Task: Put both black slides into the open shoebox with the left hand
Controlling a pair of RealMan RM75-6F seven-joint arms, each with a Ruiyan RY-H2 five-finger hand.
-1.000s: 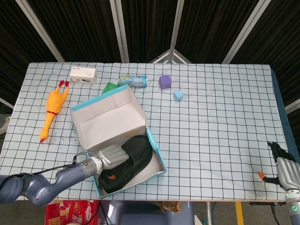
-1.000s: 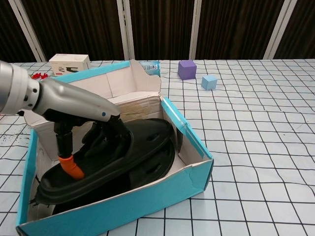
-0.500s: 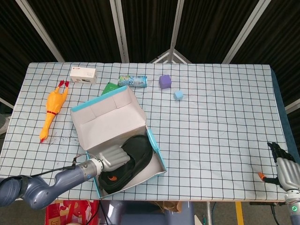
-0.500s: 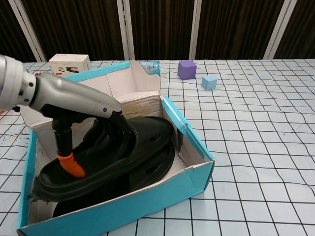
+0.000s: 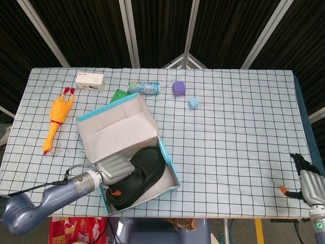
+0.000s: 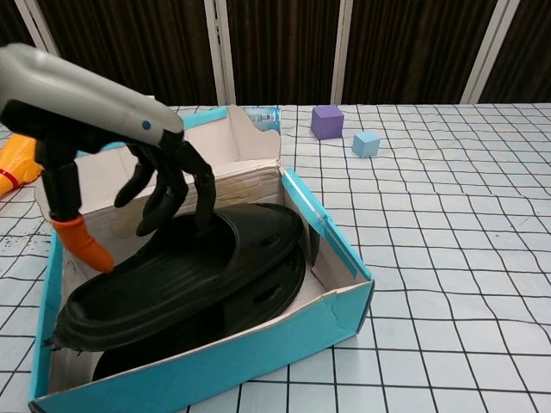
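Observation:
Two black slides lie stacked in the open teal shoebox (image 6: 346, 255), the upper slide (image 6: 172, 275) resting slanted on the lower slide (image 6: 267, 297). In the head view the slides (image 5: 144, 173) fill the box (image 5: 171, 168) near the table's front edge. My left hand (image 6: 142, 168) hovers over the box's left part with its fingers (image 6: 205, 194) spread and hanging down above the upper slide, holding nothing. From the head view the left hand (image 5: 114, 166) sits at the box's left side. My right hand (image 5: 307, 179) rests at the table's front right corner, empty.
The box's lid (image 5: 114, 127) stands up behind it. A yellow rubber chicken (image 5: 57, 119) lies to the left. A white carton (image 5: 90, 80), a can (image 5: 143, 87), a purple cube (image 5: 178, 88) and a blue cube (image 5: 193, 103) sit along the back.
My left hand has let go of the upper slide and risen up. The slide stays lying on the other one in the box. The right hand has not moved.

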